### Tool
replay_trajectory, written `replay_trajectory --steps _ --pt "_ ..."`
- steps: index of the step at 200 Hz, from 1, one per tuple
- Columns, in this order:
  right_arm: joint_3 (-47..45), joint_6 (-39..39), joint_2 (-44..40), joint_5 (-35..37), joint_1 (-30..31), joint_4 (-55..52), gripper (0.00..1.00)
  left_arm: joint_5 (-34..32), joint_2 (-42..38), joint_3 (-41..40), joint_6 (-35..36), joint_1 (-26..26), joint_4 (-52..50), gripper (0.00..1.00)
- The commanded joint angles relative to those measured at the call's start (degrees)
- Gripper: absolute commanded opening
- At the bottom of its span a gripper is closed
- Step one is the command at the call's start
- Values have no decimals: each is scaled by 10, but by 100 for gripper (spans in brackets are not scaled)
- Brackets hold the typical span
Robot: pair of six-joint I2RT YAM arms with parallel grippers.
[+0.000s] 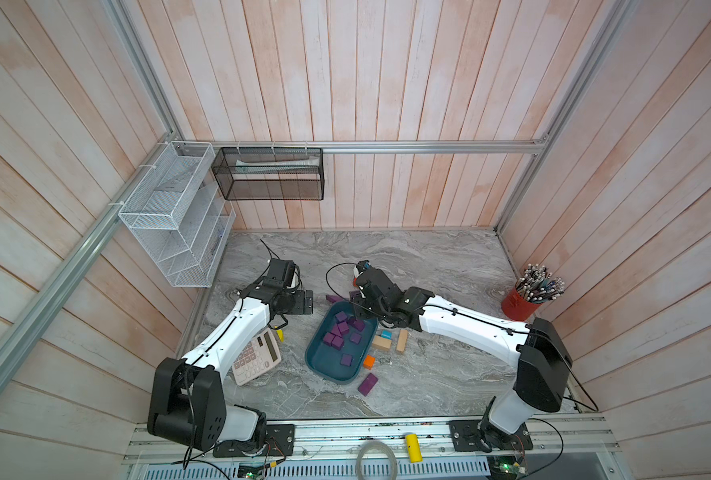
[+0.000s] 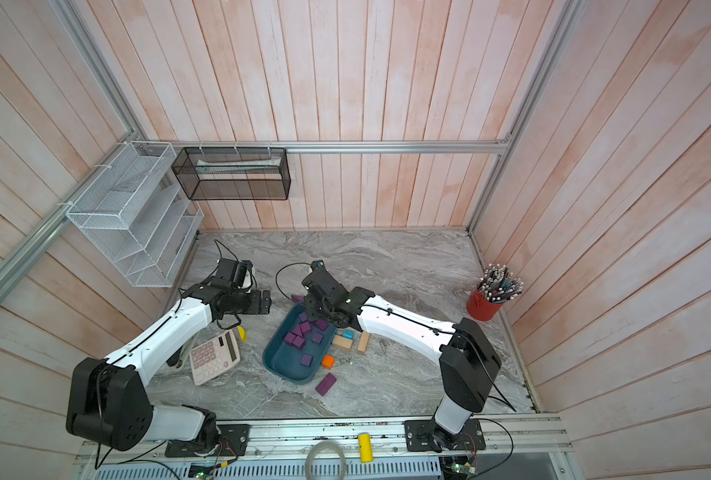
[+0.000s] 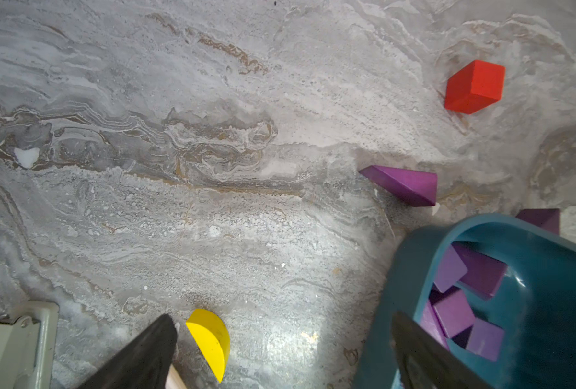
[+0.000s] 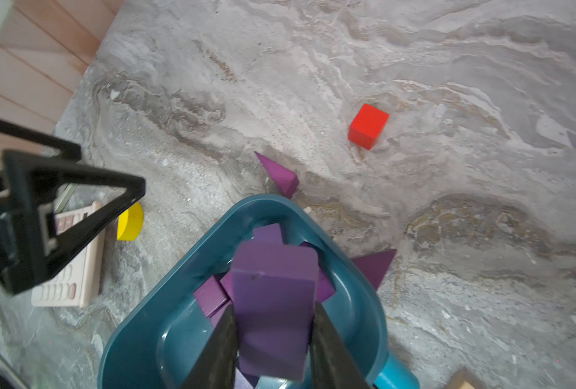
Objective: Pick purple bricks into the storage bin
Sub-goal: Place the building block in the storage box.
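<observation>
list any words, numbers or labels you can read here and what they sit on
No text can be read in any view.
Calculator: key markings are too small and blurred to read.
White mark on the right arm: too small to read.

Beige desk calculator (image 1: 256,355); red cup of pencils (image 1: 516,306); yellow half-disc block (image 3: 209,340); red cube (image 4: 368,126); two tan wooden blocks (image 1: 382,343); orange cube (image 1: 369,361).

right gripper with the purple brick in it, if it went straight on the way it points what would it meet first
Probably the piled purple bricks in the storage bin: the right gripper, shut on its held brick, points down into that end. Depth is unclear.
</observation>
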Motion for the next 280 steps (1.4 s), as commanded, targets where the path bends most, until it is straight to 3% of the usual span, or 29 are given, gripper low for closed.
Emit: replay_trajectory --steps 1,124,280 --pt "-23 -56 -15 -32 19 63 27 -14 6 19 -8 12 -8 100" --pt "-52 -202 58 13 120 95 28 -13 17 25 -18 52 -12 100" --pt "-60 -272 153 44 147 127 30 -4 26 24 -16 52 -14 100"
